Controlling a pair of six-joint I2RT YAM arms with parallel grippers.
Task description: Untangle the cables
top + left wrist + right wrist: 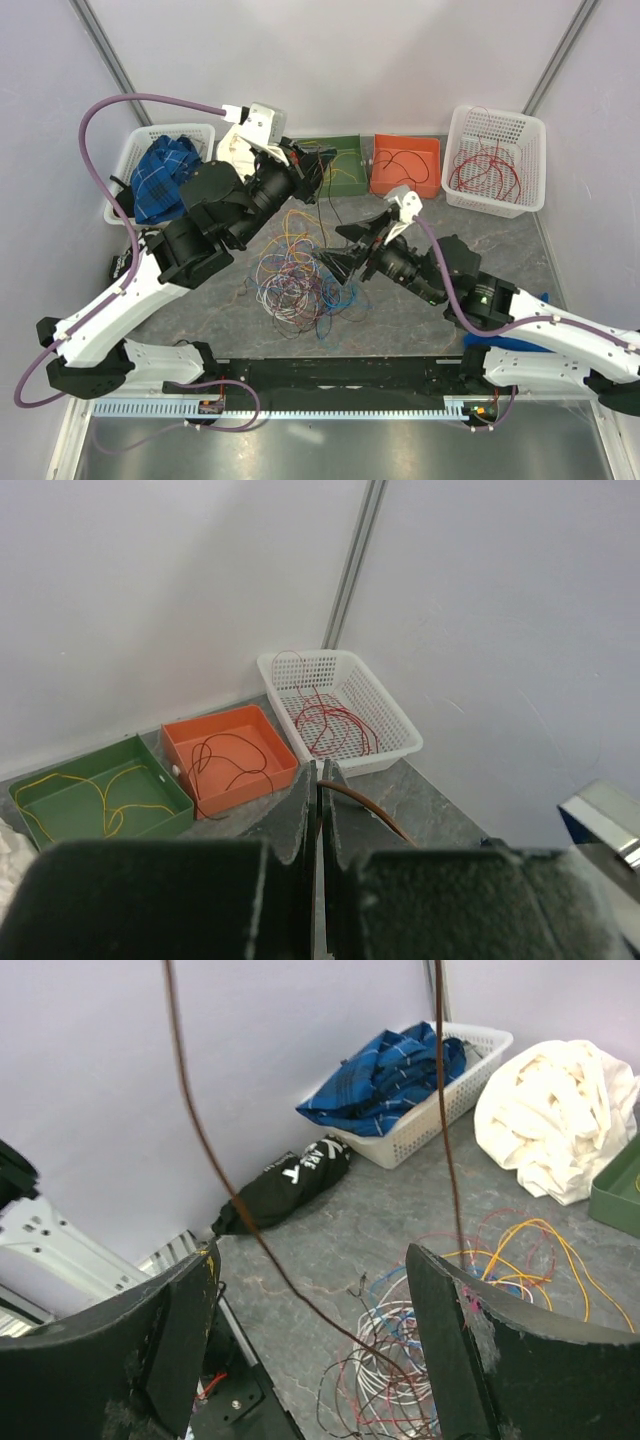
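Note:
The cables (300, 280) lie as a tangle of red, white, blue, orange and yellow loops on the grey table between the arms. My left gripper (318, 165) is raised near the green bin. In the left wrist view it (321, 780) is shut on a thin brown cable (375, 812) that leaves the tips to the right. My right gripper (340, 262) hangs over the tangle's right side. In the right wrist view it (312, 1310) stands open. The brown cable (250, 1225) slants down between its fingers into the tangle (420, 1370), touching neither finger.
At the back stand a green bin (352, 143) holding a yellow cable, an orange bin (435, 165) holding a dark cable, and a white basket (530, 160) holding red cables. Back left are a white basket (195, 130) with blue cloth, a white cloth (235, 140) and a black bag (285, 1185).

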